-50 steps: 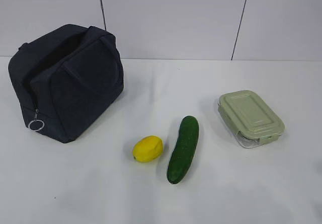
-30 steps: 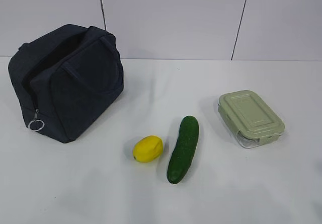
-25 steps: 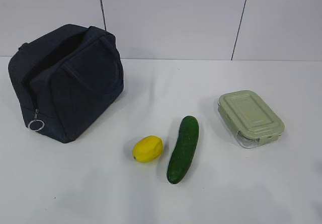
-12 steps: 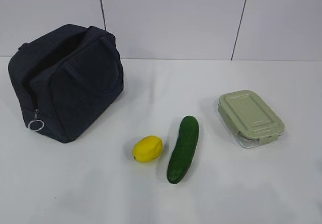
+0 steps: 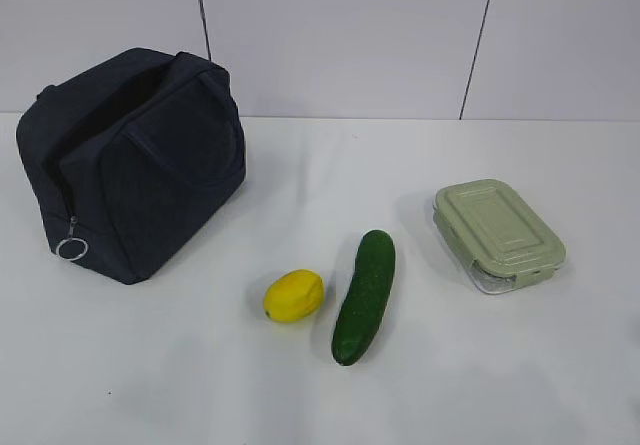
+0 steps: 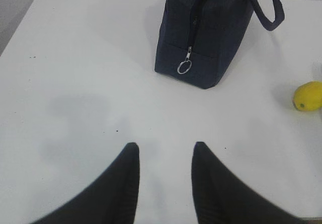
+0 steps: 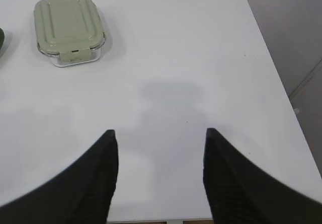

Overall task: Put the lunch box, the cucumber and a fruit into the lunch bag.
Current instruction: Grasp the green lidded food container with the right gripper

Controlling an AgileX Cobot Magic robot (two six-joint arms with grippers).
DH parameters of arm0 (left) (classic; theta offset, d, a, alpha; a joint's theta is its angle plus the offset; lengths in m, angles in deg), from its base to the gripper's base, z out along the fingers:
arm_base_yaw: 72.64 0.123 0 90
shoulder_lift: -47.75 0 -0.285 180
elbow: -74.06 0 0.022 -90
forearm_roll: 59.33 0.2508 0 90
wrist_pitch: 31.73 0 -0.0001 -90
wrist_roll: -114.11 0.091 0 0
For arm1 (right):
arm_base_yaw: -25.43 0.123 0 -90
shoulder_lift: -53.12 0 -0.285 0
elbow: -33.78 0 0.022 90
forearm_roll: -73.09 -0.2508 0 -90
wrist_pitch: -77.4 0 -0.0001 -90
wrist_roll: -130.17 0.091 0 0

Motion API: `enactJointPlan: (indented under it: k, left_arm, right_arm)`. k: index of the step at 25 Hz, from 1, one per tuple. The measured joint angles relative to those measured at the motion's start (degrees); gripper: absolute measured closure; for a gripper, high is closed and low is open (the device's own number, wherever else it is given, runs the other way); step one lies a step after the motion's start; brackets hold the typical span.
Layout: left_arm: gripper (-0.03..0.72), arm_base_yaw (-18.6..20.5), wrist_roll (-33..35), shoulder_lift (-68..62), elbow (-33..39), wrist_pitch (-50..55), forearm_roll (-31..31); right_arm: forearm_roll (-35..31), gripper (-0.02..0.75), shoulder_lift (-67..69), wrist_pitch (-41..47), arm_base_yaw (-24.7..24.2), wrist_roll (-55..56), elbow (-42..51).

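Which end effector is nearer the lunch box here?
Right. The lunch box lies ahead and left of the open right end effector in its wrist view. The left end effector faces the lunch bag; its view shows no lunch box.

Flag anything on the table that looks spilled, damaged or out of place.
Nothing stands out. The lunch bag stands upright, the lunch box has its lid on, and the fruit and cucumber lie intact on the table, with no spill.
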Motion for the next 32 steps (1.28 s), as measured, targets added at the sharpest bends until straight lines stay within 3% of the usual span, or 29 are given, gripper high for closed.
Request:
enactJointPlan:
  k: [24, 32]
  left_arm:
    - [0.448, 0.0, 0.0, 0.0, 0.0, 0.0, 0.0]
    - [0.448, 0.0, 0.0, 0.0, 0.0, 0.0, 0.0]
  right_arm:
    - [0.1, 0.303, 0.0, 0.0, 0.0, 0.0, -0.1]
    - [-0.8, 0.274, 1.9, 3.1, 0.0, 3.5, -5.8]
